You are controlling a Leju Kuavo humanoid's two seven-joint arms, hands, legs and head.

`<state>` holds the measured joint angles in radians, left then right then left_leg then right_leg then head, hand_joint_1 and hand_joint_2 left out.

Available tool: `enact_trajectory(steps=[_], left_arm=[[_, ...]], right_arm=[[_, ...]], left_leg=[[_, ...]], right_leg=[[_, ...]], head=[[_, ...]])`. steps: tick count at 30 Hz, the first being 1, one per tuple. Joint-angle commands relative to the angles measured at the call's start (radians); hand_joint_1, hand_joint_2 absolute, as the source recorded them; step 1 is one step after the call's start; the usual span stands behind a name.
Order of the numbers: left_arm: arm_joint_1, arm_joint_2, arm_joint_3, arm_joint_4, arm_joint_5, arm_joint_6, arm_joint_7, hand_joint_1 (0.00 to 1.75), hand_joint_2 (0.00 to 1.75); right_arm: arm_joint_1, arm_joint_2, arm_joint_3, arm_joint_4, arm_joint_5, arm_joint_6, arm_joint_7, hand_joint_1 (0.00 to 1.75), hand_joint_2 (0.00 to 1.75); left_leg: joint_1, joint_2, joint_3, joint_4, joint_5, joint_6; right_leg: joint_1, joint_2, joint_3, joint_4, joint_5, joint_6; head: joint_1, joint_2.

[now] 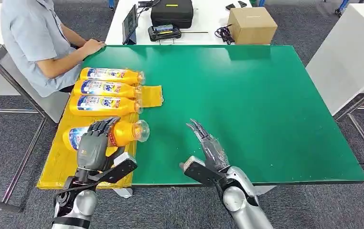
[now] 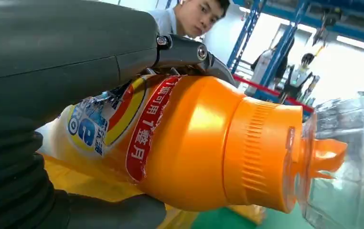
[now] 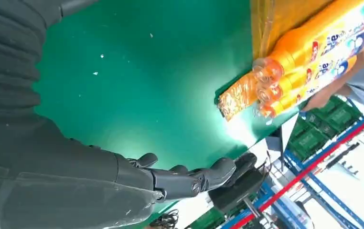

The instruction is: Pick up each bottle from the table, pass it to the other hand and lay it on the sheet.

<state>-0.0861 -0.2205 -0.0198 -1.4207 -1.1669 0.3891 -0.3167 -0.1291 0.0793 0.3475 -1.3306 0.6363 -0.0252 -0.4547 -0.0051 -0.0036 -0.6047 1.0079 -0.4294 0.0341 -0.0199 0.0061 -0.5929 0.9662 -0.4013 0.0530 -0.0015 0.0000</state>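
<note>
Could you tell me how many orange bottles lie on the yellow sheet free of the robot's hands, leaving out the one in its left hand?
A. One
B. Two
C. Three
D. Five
C: three orange bottles lie side by side on the yellow sheet near the seated person, while the left hand grips a fourth bottle over the sheet.

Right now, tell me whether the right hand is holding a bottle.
No, the right hand hovers open over the bare green table, while the left hand grips the bottle.

Four orange bottles (image 1: pixel 108 75) (image 1: pixel 104 88) (image 1: pixel 104 105) (image 1: pixel 123 132), one yellow sheet (image 1: pixel 60 167), one cardboard box (image 1: pixel 252 25), one person (image 1: pixel 37 43).
</note>
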Motion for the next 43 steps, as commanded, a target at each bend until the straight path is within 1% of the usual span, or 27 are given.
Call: enact_trajectory(steps=[1,4,7,9,11,12,13,14,16,19,21,22,23,31,32,33,38,43], left_arm=[[-0.108,0.108,-0.026,0.29,-0.04,0.004,0.007,1.75,1.75],[-0.118,0.114,-0.024,0.317,-0.034,0.0,0.008,1.75,1.75],[-0.161,0.153,-0.031,0.43,-0.075,0.0,0.024,1.75,1.75],[-0.179,0.162,-0.031,0.486,-0.077,0.031,0.018,1.75,1.75],[-0.198,0.181,-0.05,0.537,-0.157,0.07,0.046,1.75,1.75],[-0.204,0.181,-0.048,0.553,-0.158,0.07,0.048,1.75,1.75],[-0.213,0.183,-0.052,0.58,-0.169,0.075,0.046,1.75,1.75],[-0.217,0.186,-0.06,0.594,-0.184,0.075,0.052,1.75,1.75],[-0.22,0.184,-0.071,0.603,-0.202,0.095,0.056,1.75,1.75],[-0.222,0.175,-0.08,0.591,-0.209,0.097,0.056,1.71,1.75],[-0.227,0.173,-0.092,0.59,-0.214,0.083,0.057,1.59,1.75],[-0.229,0.175,-0.099,0.591,-0.223,0.084,0.056,1.47,1.75],[-0.232,0.176,-0.105,0.597,-0.228,0.086,0.064,1.12,1.75],[-0.232,0.176,-0.105,0.597,-0.228,0.086,0.064,1.12,1.75],[-0.231,0.176,-0.105,0.6,-0.228,0.087,0.064,0.12,1.75],[-0.232,0.171,-0.105,0.601,-0.226,0.084,0.067,0.0,1.75],[-0.228,0.162,-0.125,0.583,-0.228,0.066,0.07,0.0,1.75],[-0.225,0.154,-0.139,0.55,-0.22,0.031,0.08,0.0,1.75]], right_arm=[[-0.015,-0.012,-0.02,0.015,-0.01,0.015,-0.017,0.0,1.75],[-0.02,-0.011,-0.017,0.022,-0.013,0.016,-0.021,0.0,1.75],[-0.041,-0.009,-0.009,0.048,-0.022,0.02,-0.035,0.0,1.75],[-0.045,-0.009,-0.009,0.06,-0.026,0.017,-0.041,0.0,1.75],[-0.054,-0.007,-0.007,0.072,-0.029,0.017,-0.049,0.0,1.75],[-0.058,-0.005,-0.008,0.078,-0.032,0.017,-0.052,0.0,1.75],[-0.064,0.0,-0.008,0.091,-0.035,0.017,-0.056,0.0,1.75],[-0.067,0.002,-0.008,0.097,-0.035,0.017,-0.057,0.0,1.75],[-0.07,0.004,-0.008,0.106,-0.037,0.014,-0.062,0.0,1.75],[-0.077,0.006,-0.01,0.112,-0.038,0.014,-0.064,0.0,1.75],[-0.091,0.007,-0.007,0.122,-0.037,0.014,-0.065,0.0,1.75],[-0.094,0.008,-0.007,0.124,-0.037,0.014,-0.065,0.0,1.75],[-0.097,0.008,-0.006,0.126,-0.037,0.014,-0.065,0.0,1.75],[-0.097,0.008,-0.006,0.126,-0.037,0.014,-0.065,0.0,1.75],[-0.097,0.008,-0.006,0.125,-0.037,0.014,-0.066,0.0,1.75],[-0.097,0.008,-0.006,0.124,-0.037,0.014,-0.067,0.0,1.75],[-0.1,0.006,-0.009,0.134,-0.037,0.016,-0.067,0.0,1.75],[-0.101,0.006,-0.014,0.138,-0.037,0.016,-0.068,0.0,1.75]], left_leg=[[0.001,-0.002,0.005,-0.002,0.0,-0.002],[0.001,-0.001,0.003,-0.001,0.0,-0.002],[0.0,-0.001,0.004,-0.002,0.0,-0.002],[0.0,0.0,0.004,-0.002,0.0,-0.002],[0.001,0.001,0.005,-0.002,0.0,-0.002],[0.0,0.0,0.002,-0.001,0.0,-0.001],[0.001,0.001,0.004,-0.002,0.0,-0.002],[0.0,0.0,0.003,-0.001,0.0,-0.001],[0.002,0.001,0.006,-0.001,-0.001,-0.003],[0.001,0.0,0.003,-0.001,0.0,-0.002],[0.001,0.0,0.004,-0.001,-0.001,-0.002],[0.002,0.001,0.005,0.0,-0.001,-0.003],[0.001,0.0,0.003,-0.001,0.0,-0.002],[0.001,0.001,0.003,0.0,-0.001,-0.002],[0.001,0.001,0.004,0.0,-0.001,-0.002],[0.001,0.001,0.003,0.0,0.0,-0.002],[0.002,0.001,0.005,0.0,-0.001,-0.003],[0.001,0.0,0.003,-0.001,0.0,-0.002]], right_leg=[[0.001,-0.003,0.006,-0.001,-0.001,-0.003],[0.001,-0.001,0.004,-0.001,-0.001,-0.002],[0.0,-0.001,0.004,-0.001,-0.001,-0.002],[0.001,-0.001,0.004,-0.001,-0.001,-0.002],[0.001,0.0,0.004,-0.001,0.0,-0.002],[0.001,0.0,0.002,-0.001,0.0,-0.002],[0.001,0.0,0.004,-0.001,0.0,-0.003],[0.001,0.0,0.003,-0.001,0.0,-0.002],[0.002,0.0,0.006,-0.001,-0.001,-0.003],[0.001,0.0,0.004,-0.001,0.0,-0.002],[0.001,0.0,0.004,0.0,-0.001,-0.002],[0.002,0.0,0.005,0.0,-0.001,-0.003],[0.001,0.0,0.003,0.0,-0.001,-0.002],[0.001,0.0,0.004,0.0,-0.001,-0.002],[0.002,0.0,0.005,0.0,-0.001,-0.003],[0.001,0.0,0.004,0.0,-0.001,-0.002],[0.002,0.0,0.006,-0.001,-0.001,-0.003],[0.001,0.0,0.004,0.0,0.0,-0.001]], head=[[0.0,0.0],[0.0,0.0],[0.0,0.0],[0.0,0.0],[0.0,0.0],[0.0,0.0],[0.0,0.0],[0.0,0.0],[0.0,0.0],[0.0,0.0],[0.0,0.0],[0.0,0.0],[0.0,0.0],[0.0,0.0],[0.0,0.0],[0.0,0.0],[0.0,0.0],[0.0,0.0]])
